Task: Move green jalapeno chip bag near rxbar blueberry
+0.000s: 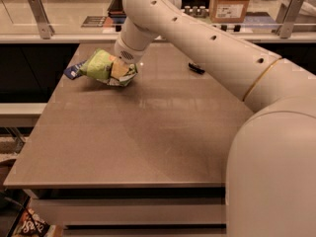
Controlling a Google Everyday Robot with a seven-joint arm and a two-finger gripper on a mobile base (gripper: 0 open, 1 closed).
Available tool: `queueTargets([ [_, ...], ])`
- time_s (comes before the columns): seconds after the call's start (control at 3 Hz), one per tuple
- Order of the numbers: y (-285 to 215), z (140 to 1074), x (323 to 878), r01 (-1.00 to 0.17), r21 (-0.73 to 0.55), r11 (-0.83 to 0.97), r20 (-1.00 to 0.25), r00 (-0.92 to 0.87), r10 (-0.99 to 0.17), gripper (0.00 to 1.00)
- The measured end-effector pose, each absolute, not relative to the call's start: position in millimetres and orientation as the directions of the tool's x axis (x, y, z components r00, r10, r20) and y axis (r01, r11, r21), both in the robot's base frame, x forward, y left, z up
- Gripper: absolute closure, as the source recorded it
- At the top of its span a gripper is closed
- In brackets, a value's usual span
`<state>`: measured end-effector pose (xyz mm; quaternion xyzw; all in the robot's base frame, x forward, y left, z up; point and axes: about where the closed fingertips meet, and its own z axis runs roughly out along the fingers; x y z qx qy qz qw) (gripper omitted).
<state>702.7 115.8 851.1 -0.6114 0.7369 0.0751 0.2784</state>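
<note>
The green jalapeno chip bag lies crumpled at the far left of the brown table. My gripper is at the bag's right side, pressed into it under the white wrist. A small blue wrapper, the rxbar blueberry, pokes out from under the bag's left edge, touching it. Most of the bar is hidden by the bag.
A black bar wrapper lies at the far right of the table, beside my arm. A counter with a cardboard box and metal brackets runs behind the table. A snack bag lies on the floor at the lower left.
</note>
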Motion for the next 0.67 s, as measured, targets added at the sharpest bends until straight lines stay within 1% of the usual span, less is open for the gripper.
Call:
queueTargets([
  [0.33,117.2,848.4,702.4,-0.944,-0.227,0.239,-0.501,-0.097,-0.86,0.12],
  [0.67,118.4,846.2,702.2,-0.946,-0.224,0.236,-0.499,-0.097,-0.861,0.0],
])
